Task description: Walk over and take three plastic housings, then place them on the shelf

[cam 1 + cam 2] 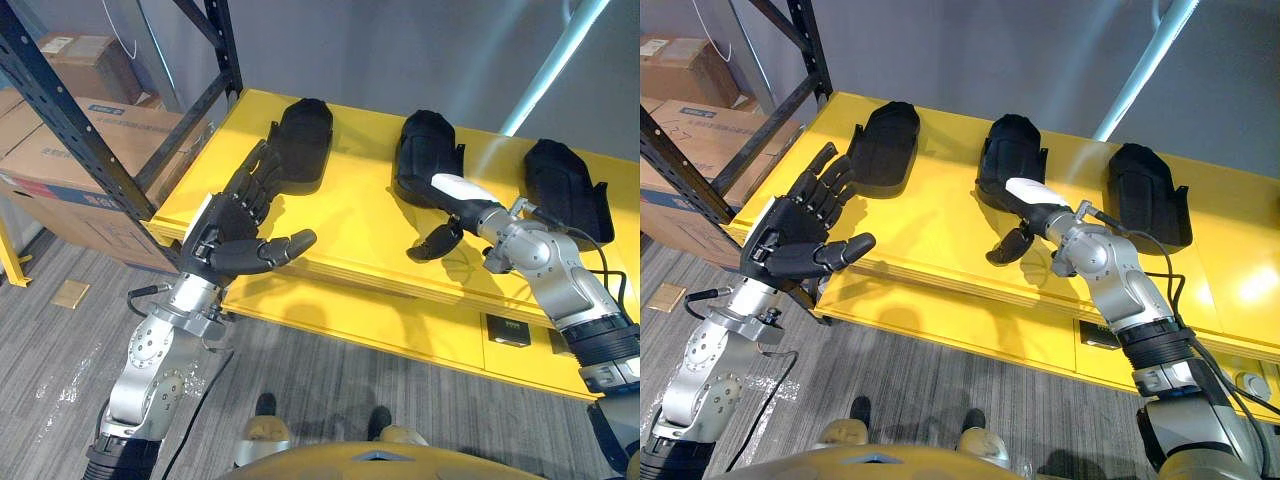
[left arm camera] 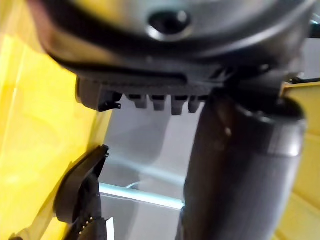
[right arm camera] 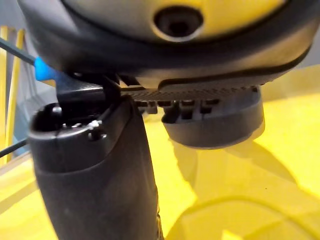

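Three black plastic housings lie in a row on the yellow shelf board: the left one, the middle one and the right one. My left hand hovers over the shelf's left front corner, open, its straight fingers reaching toward the left housing without touching it. That housing's edge also appears past the hand in the left wrist view. My right hand sits at the near end of the middle housing, its white-covered back at the housing's edge. Its open fingers reach to the middle housing and hold nothing.
A black rack upright with a diagonal brace stands at the shelf's left end. Cardboard boxes are stacked behind it on the left. A pale slanted pole rises behind the shelf on the right. A small black box is on the lower shelf.
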You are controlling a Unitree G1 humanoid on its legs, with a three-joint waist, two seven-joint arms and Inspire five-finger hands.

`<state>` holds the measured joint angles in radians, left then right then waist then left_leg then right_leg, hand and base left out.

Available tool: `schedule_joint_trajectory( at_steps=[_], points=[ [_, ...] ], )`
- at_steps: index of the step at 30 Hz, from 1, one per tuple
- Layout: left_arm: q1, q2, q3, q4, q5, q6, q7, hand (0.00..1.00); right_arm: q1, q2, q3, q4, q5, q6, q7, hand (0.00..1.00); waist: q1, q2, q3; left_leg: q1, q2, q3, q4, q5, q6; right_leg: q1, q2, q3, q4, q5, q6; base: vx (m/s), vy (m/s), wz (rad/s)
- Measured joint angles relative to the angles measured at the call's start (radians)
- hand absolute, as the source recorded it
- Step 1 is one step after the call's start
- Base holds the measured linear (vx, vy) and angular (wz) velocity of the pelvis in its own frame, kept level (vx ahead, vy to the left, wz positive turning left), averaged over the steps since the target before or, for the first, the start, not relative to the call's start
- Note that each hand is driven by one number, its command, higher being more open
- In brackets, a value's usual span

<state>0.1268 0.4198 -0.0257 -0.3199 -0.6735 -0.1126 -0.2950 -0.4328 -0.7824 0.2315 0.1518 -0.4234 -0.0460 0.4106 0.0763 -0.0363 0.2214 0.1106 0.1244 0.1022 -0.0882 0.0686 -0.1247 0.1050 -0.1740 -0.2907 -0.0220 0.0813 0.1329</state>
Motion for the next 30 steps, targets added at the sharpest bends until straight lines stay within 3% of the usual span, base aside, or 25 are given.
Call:
schedule_joint_trajectory(
  at_steps=[30],
  points=[
    [0.04, 0.0, 0.014, 0.0, 0.001, 0.0, 0.01, 1.0, -0.009, -0.048, -0.006, -0.009, 0.04, 0.019, 0.191, 1.0, 0.004, -0.007, 0.007, 0.007, 0.0, 0.003, 0.0, 0.0, 0.0, 0.003, -0.001, -0.001, 0.004, 0.0, 0.0, 0.0, 0.0, 0.0]
  ],
)
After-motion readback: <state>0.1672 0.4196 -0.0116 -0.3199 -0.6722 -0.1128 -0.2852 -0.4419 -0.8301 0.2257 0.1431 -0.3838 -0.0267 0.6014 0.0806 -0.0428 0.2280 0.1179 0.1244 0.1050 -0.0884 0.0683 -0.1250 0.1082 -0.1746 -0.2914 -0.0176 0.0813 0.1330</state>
